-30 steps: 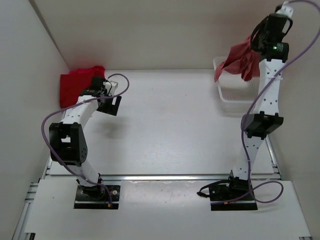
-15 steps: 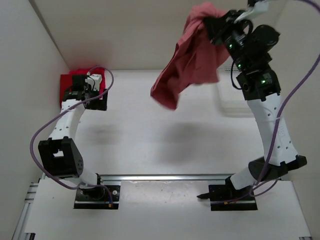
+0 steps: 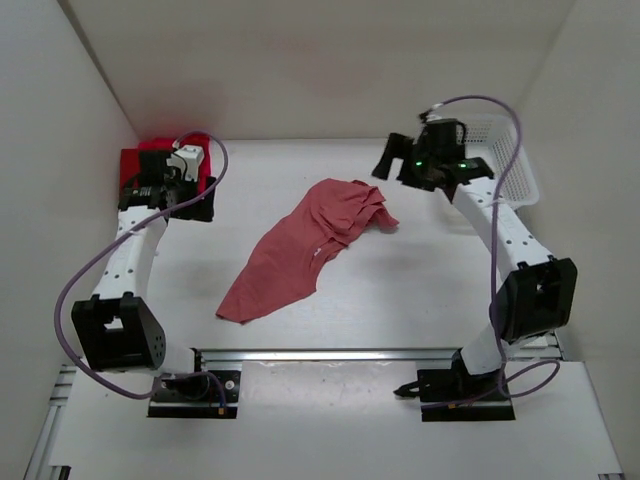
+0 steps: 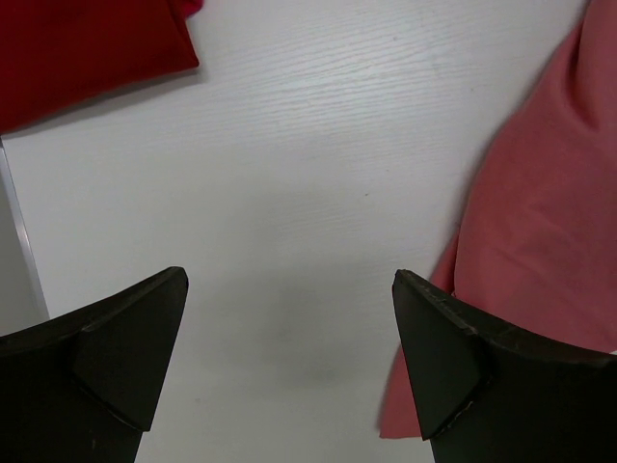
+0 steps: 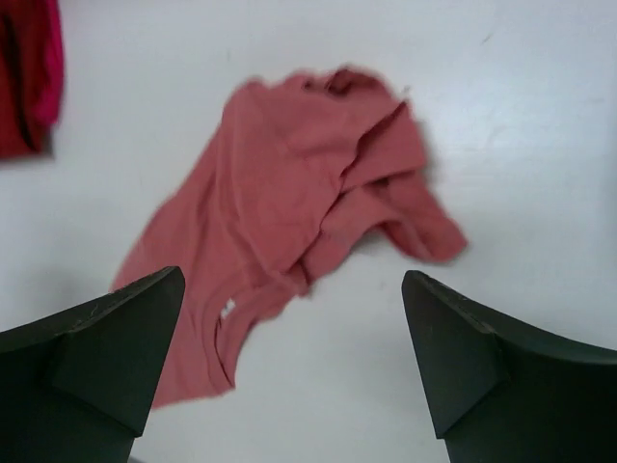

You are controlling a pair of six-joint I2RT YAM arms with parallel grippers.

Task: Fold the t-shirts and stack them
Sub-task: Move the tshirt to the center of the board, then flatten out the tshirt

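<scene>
A faded salmon pink t-shirt (image 3: 310, 245) lies crumpled and stretched diagonally across the middle of the table, touched by neither gripper. It also shows below my right gripper (image 5: 289, 207) and at the right edge of the left wrist view (image 4: 549, 203). Two folded t-shirts, dark crimson (image 3: 136, 170) and bright pinkish-red (image 3: 165, 146), lie stacked in the back left corner. My left gripper (image 3: 190, 206) hovers open beside that stack, over bare table (image 4: 289, 347). My right gripper (image 3: 392, 160) hangs open and holds nothing, just past the salmon shirt's far end (image 5: 289, 357).
A white plastic mesh basket (image 3: 512, 165) stands at the back right, right of the right wrist. White walls enclose the table on the left, back and right. A metal rail (image 3: 330, 352) runs along the near edge by the arm bases.
The right arm swung the salmon t-shirt from above the basket out over the table, opened and let it go; it now lies on the table. The left gripper shifted toward the back left stack.
</scene>
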